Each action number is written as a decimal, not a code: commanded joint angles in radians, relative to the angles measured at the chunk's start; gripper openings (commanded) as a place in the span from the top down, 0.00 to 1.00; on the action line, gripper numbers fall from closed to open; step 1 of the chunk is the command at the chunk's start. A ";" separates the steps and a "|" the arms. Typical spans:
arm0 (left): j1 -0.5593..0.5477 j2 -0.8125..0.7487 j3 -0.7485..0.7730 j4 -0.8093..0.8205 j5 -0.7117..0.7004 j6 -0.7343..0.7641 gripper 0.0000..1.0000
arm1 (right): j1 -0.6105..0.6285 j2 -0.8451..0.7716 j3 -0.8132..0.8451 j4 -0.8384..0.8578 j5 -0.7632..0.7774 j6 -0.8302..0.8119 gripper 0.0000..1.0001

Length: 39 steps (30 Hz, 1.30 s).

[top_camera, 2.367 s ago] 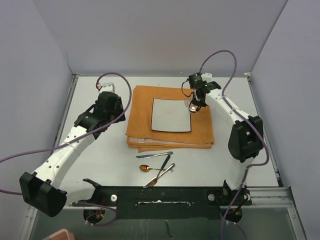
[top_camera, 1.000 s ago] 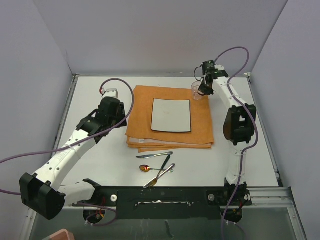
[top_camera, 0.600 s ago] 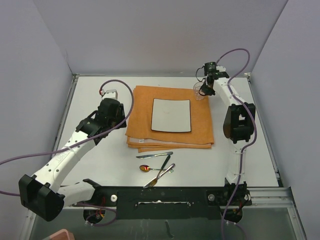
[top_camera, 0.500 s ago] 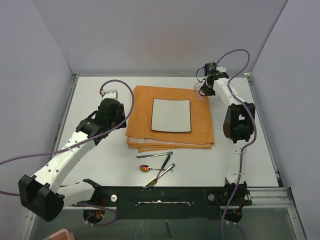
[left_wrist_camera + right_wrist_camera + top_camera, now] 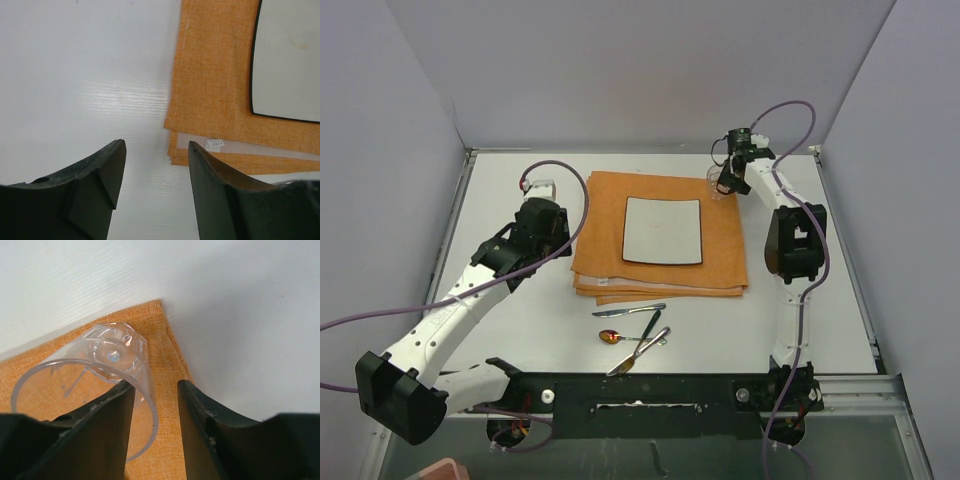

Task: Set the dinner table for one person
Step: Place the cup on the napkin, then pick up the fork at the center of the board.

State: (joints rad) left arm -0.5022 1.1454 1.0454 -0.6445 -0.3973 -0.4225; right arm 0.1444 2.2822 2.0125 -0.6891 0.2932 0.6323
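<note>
Top external view gives us the tabletop (image 5: 710, 320), white and flat under both arms and reaching beyond either hand on every side. On it, between the two hands, lies an orange folded cloth (image 5: 605, 230), and a square white plate (image 5: 663, 230) sits on the middle of that cloth. We see the right hand (image 5: 728, 183) at the cloth's far right corner, where a clear cup (image 5: 115, 347) stands on the fabric. In the right wrist view the hand's fingers are apart, with the cup's wall rising between them close to one finger (image 5: 100, 425) and bare cloth showing before the other. The left hand (image 5: 156, 145) hangs over bare tabletop just off the cloth's left edge, fingers apart with nothing between them. Nearer the arm bases than either hand, a knife (image 5: 628, 310) and a spoon (image 5: 611, 336) lie on the tabletop just past the cloth's near edge.
</note>
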 commanded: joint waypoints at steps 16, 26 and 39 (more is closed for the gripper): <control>-0.012 -0.033 -0.063 0.123 0.105 0.082 0.48 | -0.017 -0.482 -0.132 0.399 -0.167 -0.156 0.32; -0.038 -0.021 -0.027 0.063 0.092 0.033 0.40 | 0.475 -0.909 -0.757 0.260 -0.332 -0.481 0.37; -0.016 -0.131 0.015 -0.052 -0.245 -0.248 0.35 | 0.717 -1.210 -0.862 -0.185 -0.501 -0.699 0.44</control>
State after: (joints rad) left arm -0.5343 1.0748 0.9962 -0.6647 -0.4934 -0.5655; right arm 0.7940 1.1355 1.1240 -0.7341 -0.0769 0.0204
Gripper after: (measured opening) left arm 0.638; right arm 0.563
